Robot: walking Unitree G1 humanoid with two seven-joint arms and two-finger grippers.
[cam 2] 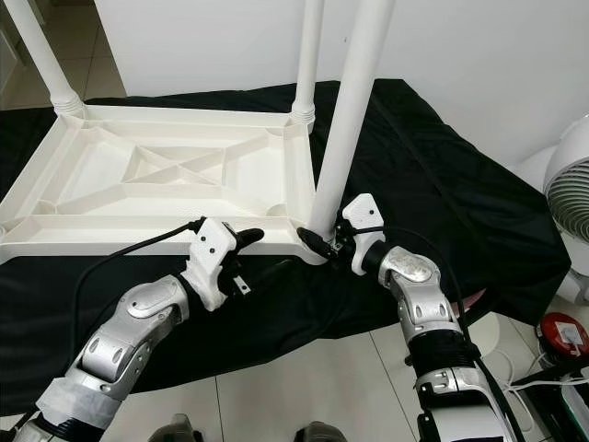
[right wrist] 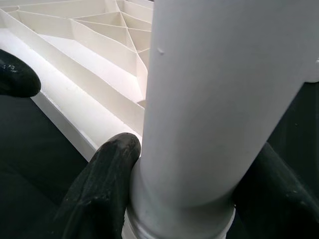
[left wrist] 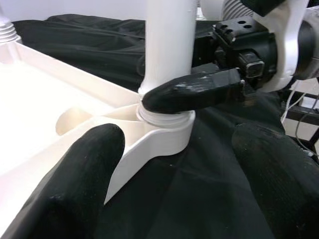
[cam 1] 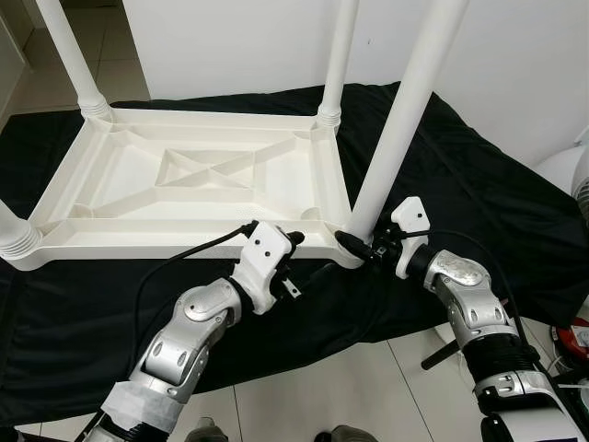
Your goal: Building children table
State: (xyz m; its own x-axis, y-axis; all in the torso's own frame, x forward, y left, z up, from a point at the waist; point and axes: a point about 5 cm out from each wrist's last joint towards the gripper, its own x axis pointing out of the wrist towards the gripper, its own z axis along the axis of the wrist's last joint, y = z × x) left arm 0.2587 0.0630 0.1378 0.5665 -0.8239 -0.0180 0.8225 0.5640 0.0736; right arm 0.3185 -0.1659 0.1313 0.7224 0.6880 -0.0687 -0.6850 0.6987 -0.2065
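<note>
The white plastic tabletop (cam 1: 198,175) lies upside down on a black cloth (cam 1: 479,203), its ribbed underside facing up. Screwed-in legs rise from its corners. My right gripper (cam 1: 355,247) is shut on the base of the near right leg (cam 1: 405,110), just above its corner socket (left wrist: 164,132). In the right wrist view both black fingers (right wrist: 104,189) press against that leg (right wrist: 219,99). My left gripper (cam 1: 294,262) stands open at the tabletop's front rim, just left of that corner. One of its fingers (left wrist: 75,189) is over the rim and the other over the cloth.
Two more legs (cam 1: 339,55) (cam 1: 69,55) stand at the back corners, and a ribbed leg base (cam 1: 14,241) at the front left. A white fan (cam 2: 571,184), a red object (cam 2: 563,336) and cables are at the right. Tiled floor (cam 1: 340,387) lies in front.
</note>
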